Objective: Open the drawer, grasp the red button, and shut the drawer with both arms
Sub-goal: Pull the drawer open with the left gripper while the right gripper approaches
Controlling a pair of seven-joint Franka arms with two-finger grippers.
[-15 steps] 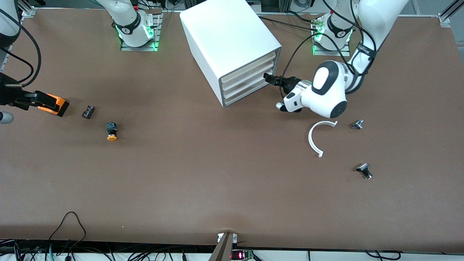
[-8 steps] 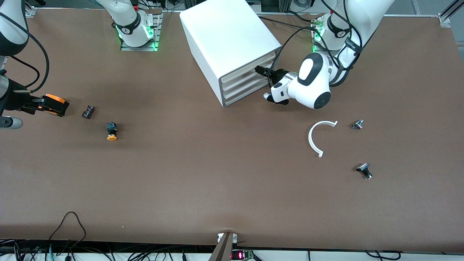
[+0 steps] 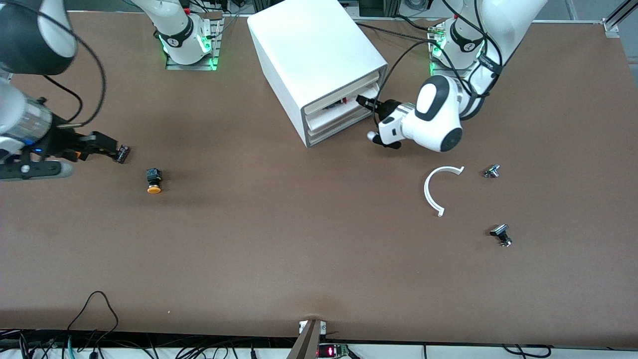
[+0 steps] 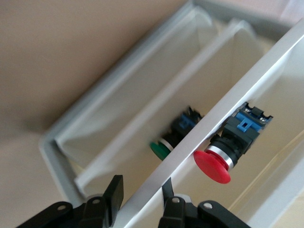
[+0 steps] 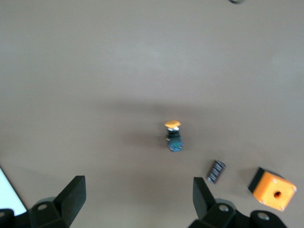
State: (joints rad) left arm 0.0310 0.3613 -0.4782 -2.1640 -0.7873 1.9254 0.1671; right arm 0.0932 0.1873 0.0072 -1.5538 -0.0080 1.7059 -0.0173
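The white cabinet stands near the arms' bases. Its second drawer from the top is pulled out a little. My left gripper is at that drawer's front, and in the left wrist view my left gripper is closing astride the front wall. The red button lies inside this drawer and shows as a red speck in the front view. A green-capped button lies in the drawer beneath. My right gripper is open and empty over the table at the right arm's end, also seen in its wrist view.
A yellow-orange button and a small black chip lie near my right gripper. The orange box shows only in the right wrist view. A white curved piece and two small metal parts lie toward the left arm's end.
My left gripper reached the drawer's front, then drew back and pulled the drawer partly open, showing the red button. My right arm swung across and now covers the orange box in the front view.
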